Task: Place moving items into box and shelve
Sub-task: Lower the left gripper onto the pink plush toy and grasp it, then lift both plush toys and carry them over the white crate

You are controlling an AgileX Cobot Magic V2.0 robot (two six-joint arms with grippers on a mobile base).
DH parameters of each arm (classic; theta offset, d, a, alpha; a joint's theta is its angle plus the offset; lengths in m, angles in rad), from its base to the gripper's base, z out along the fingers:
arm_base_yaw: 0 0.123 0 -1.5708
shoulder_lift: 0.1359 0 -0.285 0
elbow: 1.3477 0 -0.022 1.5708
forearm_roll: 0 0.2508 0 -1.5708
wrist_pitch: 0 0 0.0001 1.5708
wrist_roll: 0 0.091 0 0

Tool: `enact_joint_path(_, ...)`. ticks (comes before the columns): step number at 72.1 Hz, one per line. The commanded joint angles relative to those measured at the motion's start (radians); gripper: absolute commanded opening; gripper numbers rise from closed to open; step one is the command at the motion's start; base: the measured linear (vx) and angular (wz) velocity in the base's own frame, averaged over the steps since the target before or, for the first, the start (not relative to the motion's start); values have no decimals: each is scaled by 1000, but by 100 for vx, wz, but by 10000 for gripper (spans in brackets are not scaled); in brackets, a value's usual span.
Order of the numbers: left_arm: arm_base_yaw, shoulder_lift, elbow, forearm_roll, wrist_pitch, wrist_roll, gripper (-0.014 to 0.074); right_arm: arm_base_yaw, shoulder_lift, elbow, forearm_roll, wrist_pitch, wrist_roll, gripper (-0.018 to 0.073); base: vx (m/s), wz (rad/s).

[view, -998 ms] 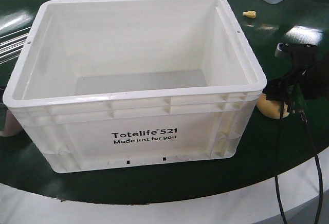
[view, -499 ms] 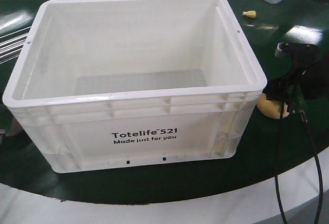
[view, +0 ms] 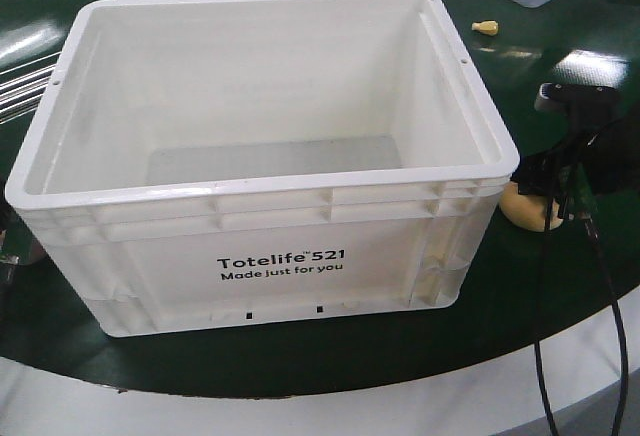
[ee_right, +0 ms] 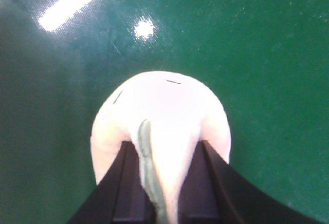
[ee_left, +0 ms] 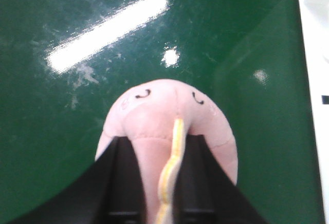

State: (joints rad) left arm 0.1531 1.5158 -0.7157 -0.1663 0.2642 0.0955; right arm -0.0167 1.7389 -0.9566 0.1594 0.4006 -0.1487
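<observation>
Grasping step, in my judgement: neither item is in the box [view: 150,266] yet. It is large, white, rigid ribbed plastic.

Just right of the box, the right gripper [ee_right: 164,149] is closed on the pale yellow lump [ee_right: 164,100], which is soft and rounded with a green seam.

Just left of the box, the left gripper [ee_left: 157,147] clamps the pinkish lump [ee_left: 169,106], plush and stitched.

Next move: lift both above the rim and release inside.

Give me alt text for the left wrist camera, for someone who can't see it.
The left gripper is closed on a pink plush lump with a yellow seam, against a shiny green table. The white box shows at the far right edge.
</observation>
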Motion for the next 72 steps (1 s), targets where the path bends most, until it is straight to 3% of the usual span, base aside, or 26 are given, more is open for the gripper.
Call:
enact_joint_path(1,1,-17,-18,-7,-12,-3,-30,2,-25,-17,-5,1,-12,-15,0,0)
enact_joint_path(45,1,-52,-21,-42,-86,-5,-27,0,-80,-17,-24,-84,-48,-15,0,0)
enact_joint_path(46,1,-183,-22,-42,-180,-5,-28,0,-209,-17,-24,-175,-64,-15,0,0)
enact_joint_path(72,1,-358,-22,-42,-272,-5,-28,0,-402,-17,-24,-264,-73,-15,0,0)
